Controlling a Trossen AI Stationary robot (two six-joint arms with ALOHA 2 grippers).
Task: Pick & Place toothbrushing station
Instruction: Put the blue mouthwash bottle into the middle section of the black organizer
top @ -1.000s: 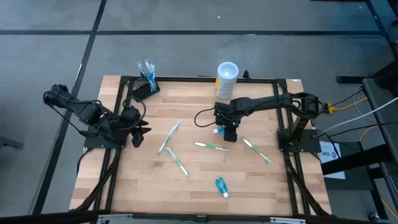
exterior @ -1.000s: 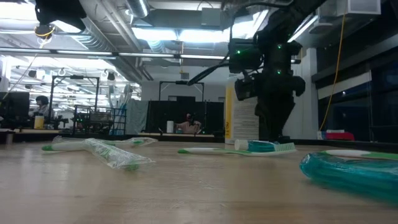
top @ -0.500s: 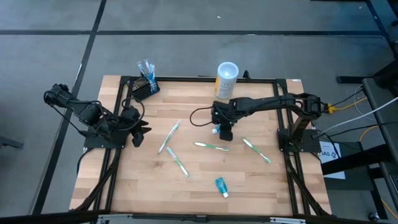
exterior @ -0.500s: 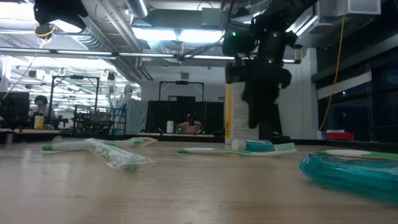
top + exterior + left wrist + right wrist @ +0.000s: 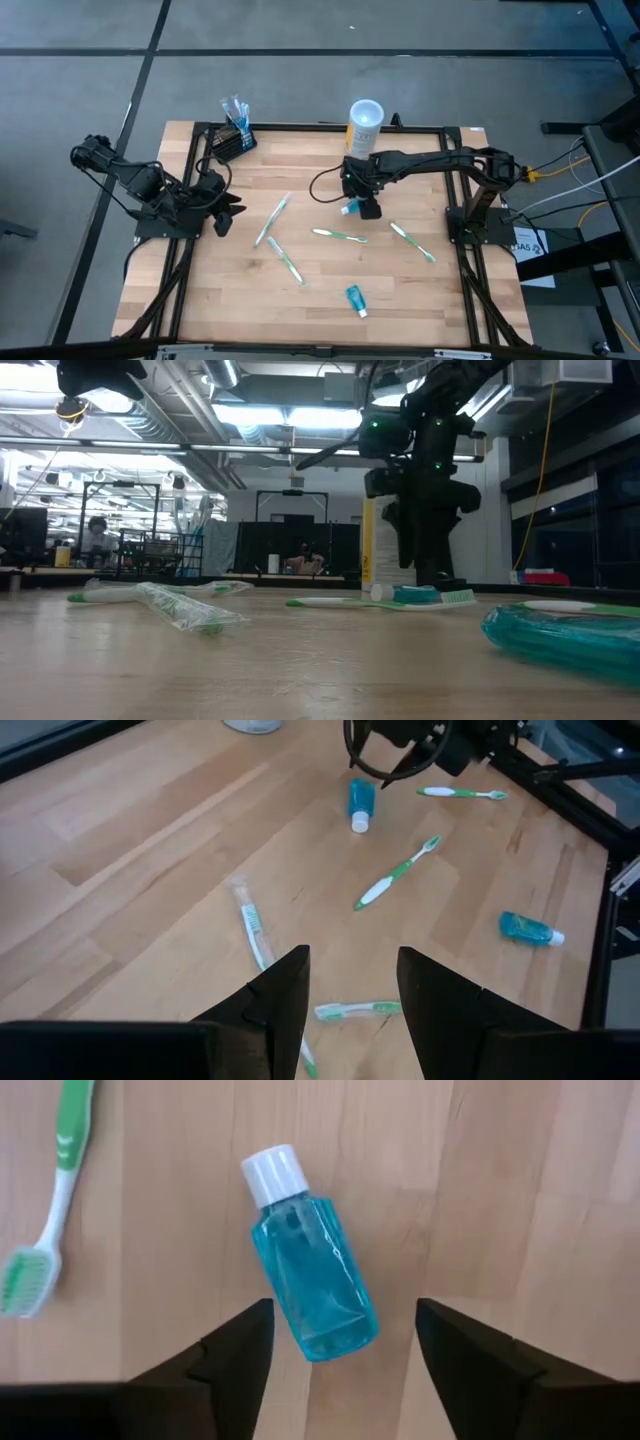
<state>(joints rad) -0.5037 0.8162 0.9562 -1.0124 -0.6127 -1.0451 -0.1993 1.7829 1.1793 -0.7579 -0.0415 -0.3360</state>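
Observation:
The toothbrushing station (image 5: 234,143), a small black block with brushes standing in its top, sits at the table's far left. A small blue bottle (image 5: 308,1280) with a white cap lies on its side on the wood near the table's middle. My right gripper (image 5: 345,1355) hangs just above it, pointing down and open, with one finger on either side of the bottle's bottom end and a gap to each. In the high view the gripper (image 5: 364,205) covers most of the bottle. My left gripper (image 5: 352,1000) waits open at the left edge, raised.
A white-and-yellow cup (image 5: 364,125) stands at the far edge behind my right arm. Loose toothbrushes (image 5: 338,235) (image 5: 412,242) (image 5: 285,258) (image 5: 272,220) lie scattered over the middle. A second blue bottle (image 5: 355,298) lies toward the near edge.
My right gripper has rolled about its own axis above the blue bottle, shifted a little toward the far edge and risen slightly. The bottle has stayed lying on the table.

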